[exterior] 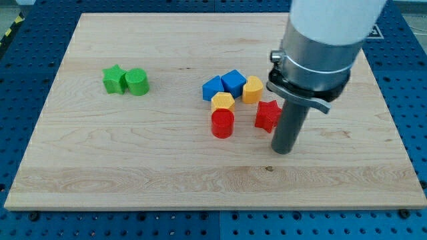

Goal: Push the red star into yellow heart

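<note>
The red star (pixel 266 115) lies right of the board's middle. The yellow heart (pixel 252 89) sits just above and slightly left of it, with a small gap between them. My tip (pixel 283 149) rests on the board at the star's lower right, the rod's side close against the star's right edge. The wide arm body above hides the board at the view's upper right.
A red cylinder (pixel 222 123) stands left of the star. A yellow hexagon (pixel 223 101), a blue block (pixel 212 87) and a blue cube (pixel 233 81) cluster left of the heart. A green star (pixel 115 79) and a green cylinder (pixel 137 82) sit at the view's left. The wooden board (pixel 133 167) ends in blue pegboard.
</note>
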Action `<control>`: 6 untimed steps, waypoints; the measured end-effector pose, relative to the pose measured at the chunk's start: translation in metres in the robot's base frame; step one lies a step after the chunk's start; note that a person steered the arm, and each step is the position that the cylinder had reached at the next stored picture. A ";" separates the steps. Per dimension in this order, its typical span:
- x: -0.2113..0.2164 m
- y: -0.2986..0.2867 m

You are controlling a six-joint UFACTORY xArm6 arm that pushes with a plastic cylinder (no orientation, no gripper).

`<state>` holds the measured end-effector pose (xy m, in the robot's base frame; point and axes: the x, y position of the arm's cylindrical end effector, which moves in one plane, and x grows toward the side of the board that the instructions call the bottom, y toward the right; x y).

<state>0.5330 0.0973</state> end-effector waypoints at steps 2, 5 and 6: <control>-0.044 0.002; -0.026 -0.022; -0.033 -0.015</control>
